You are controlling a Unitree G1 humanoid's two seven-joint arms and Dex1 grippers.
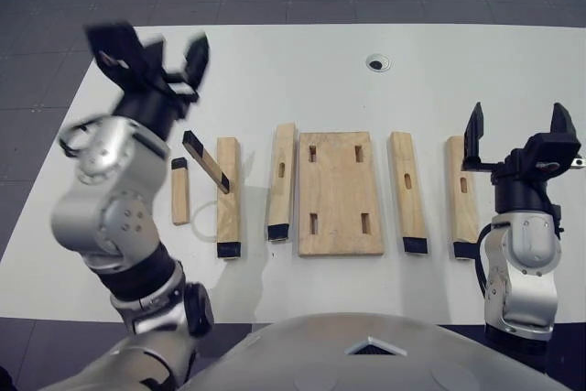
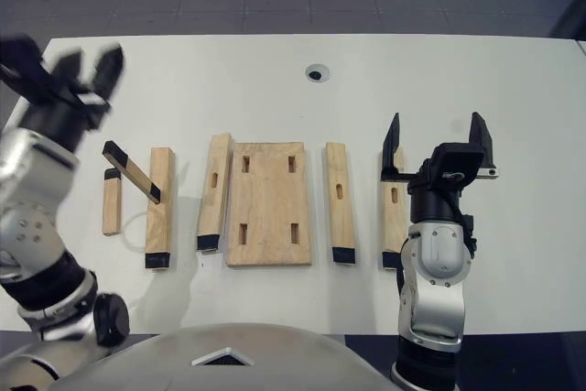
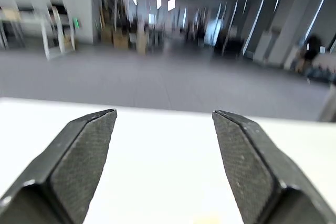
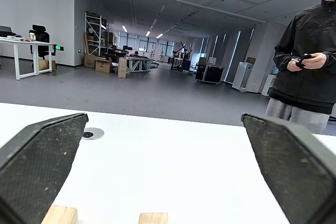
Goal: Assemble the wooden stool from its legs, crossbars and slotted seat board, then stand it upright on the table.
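In the head views the pale slotted wooden seat board (image 1: 340,192) lies flat mid-row toward the white table's (image 1: 275,80) near edge, and a black-tipped wooden crossbar (image 1: 206,161) stands up from a light wooden leg (image 1: 228,197), its end fitted in the leg's slot. The blurred left wrist view shows the black left gripper (image 3: 164,113) part open and empty, perhaps over the left edge. In the right wrist view the black right gripper (image 4: 164,116) gapes above two leg ends (image 4: 153,217), risking a double grab.

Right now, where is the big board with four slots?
In the left eye view the slotted seat board lies flat at the middle of the table, between a left leg and a right leg lying beside it.
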